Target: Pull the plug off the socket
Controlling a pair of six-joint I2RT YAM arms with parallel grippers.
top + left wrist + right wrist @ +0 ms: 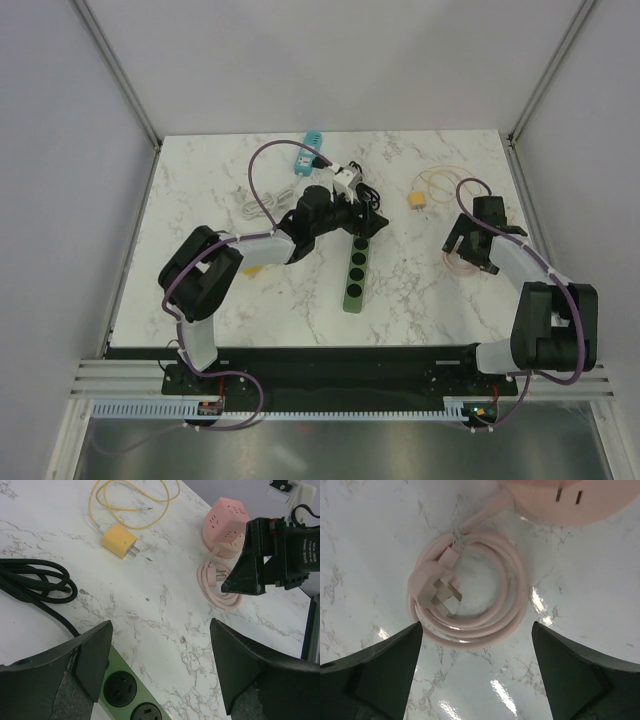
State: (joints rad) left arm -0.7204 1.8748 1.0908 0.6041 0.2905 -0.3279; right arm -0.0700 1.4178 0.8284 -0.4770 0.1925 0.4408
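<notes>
Left pincer (365, 218) hangs spread wide over the 12 o'clock end of the green power strip (355, 270), holding nothing. In its wrist view the two strip sockets showing between the fingers (90, 650) are empty. A black cord (35, 580) runs in under the left finger, so the seated plug is probably hidden there, though I cannot tell. The arm's own white wrist camera sits just beyond, at 11 o'clock from the pincer. Right pincer (477, 627), also spread and empty, hovers over a loose pink coiled cord (520, 595) at 3 o'clock, well apart. The step looks like the approach, with no grip taken. Next the left pincer must drop around the plug body, close, and pull straight up while the strip stays put
</notes>
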